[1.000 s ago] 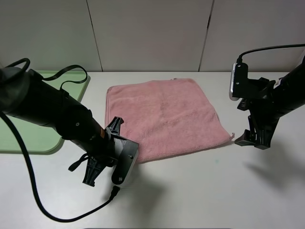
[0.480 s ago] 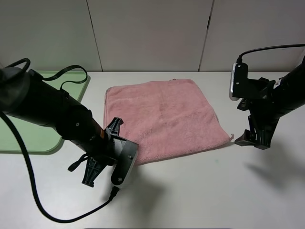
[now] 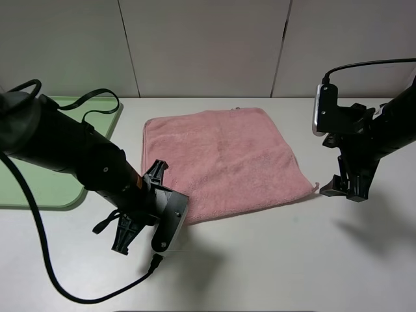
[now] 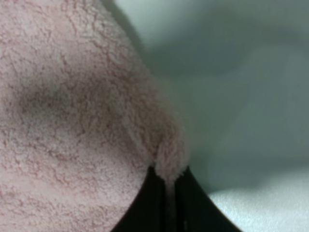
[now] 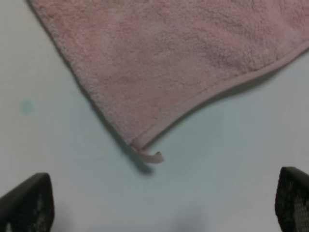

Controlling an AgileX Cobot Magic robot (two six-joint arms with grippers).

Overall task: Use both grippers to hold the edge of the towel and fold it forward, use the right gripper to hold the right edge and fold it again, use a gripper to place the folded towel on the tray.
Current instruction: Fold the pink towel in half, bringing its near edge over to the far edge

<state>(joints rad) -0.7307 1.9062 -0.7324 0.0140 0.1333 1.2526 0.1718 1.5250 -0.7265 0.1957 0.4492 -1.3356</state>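
Where it lies spread in a single layer across the middle of the counter (image 3: pixel 279 260), the pink terry towel (image 3: pixel 224 159) sits slightly askew, its far edge near the wall and its near edge slanting up toward the right.

Item, towel corner, near left: a small ridge of pile is drawn up and pinched between the two black fingers of the left claw (image 4: pixel 166 181), which are pressed together with only cloth between them.

Item, towel corner, near right: flat on the counter, hem visible, with a short loop tag (image 5: pixel 152 155) curling off the tip.

Item, right claw (image 5: pixel 160 200): spread wide, one finger to each side of that corner, gripping nothing; the tag lies below the fingers. The fingers do not touch the counter.

Item, tray (image 3: pixel 39 188): pale green, at the left side of the counter, well apart from the towel and partly covered by the left arm.

Item, cable (image 3: pixel 58 279): black, looping over the counter in front of the left arm.

Item, wall (image 3: pixel 208 45): pale panels with dark seams behind the counter.
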